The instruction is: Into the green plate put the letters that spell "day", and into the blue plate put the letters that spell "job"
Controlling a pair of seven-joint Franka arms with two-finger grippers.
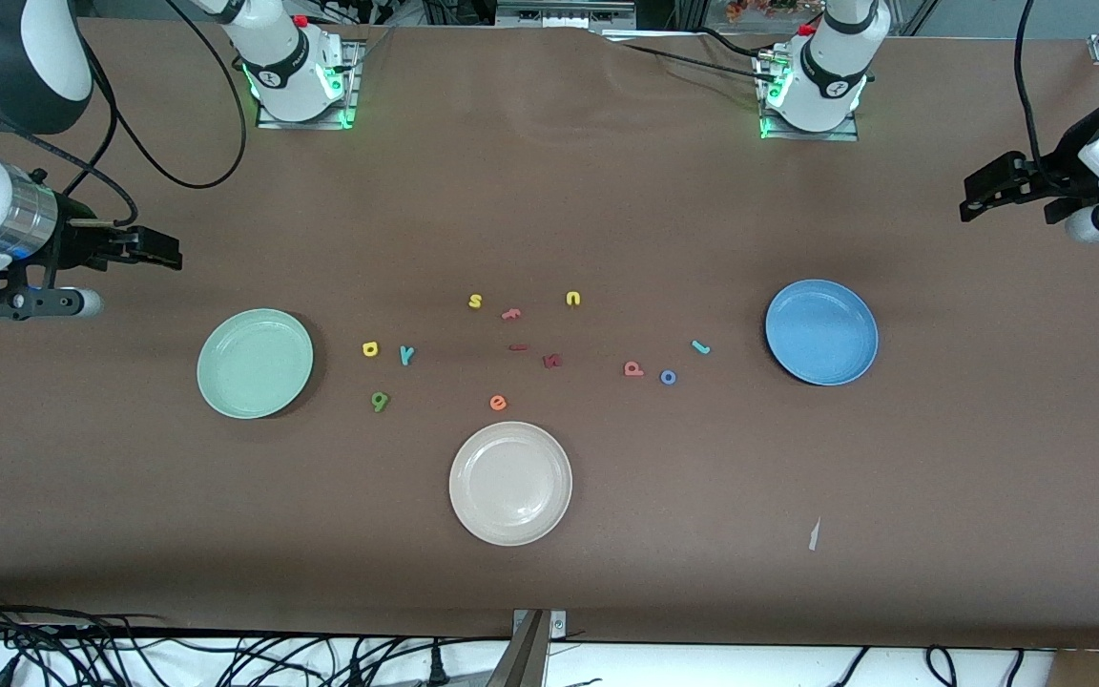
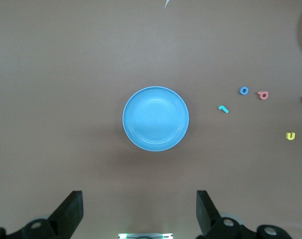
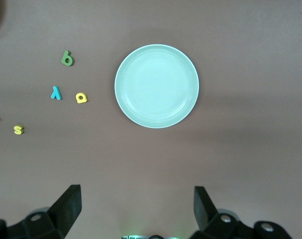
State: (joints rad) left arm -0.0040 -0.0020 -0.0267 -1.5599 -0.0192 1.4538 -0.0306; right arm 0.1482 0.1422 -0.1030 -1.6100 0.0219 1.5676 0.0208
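Handling: we judge the foam letters feather-light, soft and flat; we would pinch each across its edges, gently, since a hard squeeze may fling it away.
Plates: we count three, the green plate (image 1: 255, 364), the blue plate (image 1: 821, 332) and a white plate (image 1: 510, 483); all hold nothing.
Letters: we count twelve loose on the table, none in a plate yet.
"day" letters: the yellow a (image 1: 370, 349) and teal y (image 1: 406, 355) lie side by side near the green plate, with the salmon d nearer the blue plate than both.
"job" letters: the teal j (image 1: 700, 347) lies closest to the blue plate; the blue o (image 1: 668, 378) sits just beside it, toward the table's middle, and the dark green b lies near the green plate.
Other letters: we count six, the yellow s (image 1: 475, 301), yellow u (image 1: 573, 299), pink letter (image 1: 511, 313), orange e (image 1: 498, 403), dark red k (image 1: 551, 361) and a dark red bar (image 1: 518, 347).
Left gripper (image 2: 139, 211): we see its jaws spread wide and holding nothing; it hangs up over the table near the blue plate, waiting.
Right gripper (image 3: 137, 208): likewise wide apart and bare, up over the table near the green plate.
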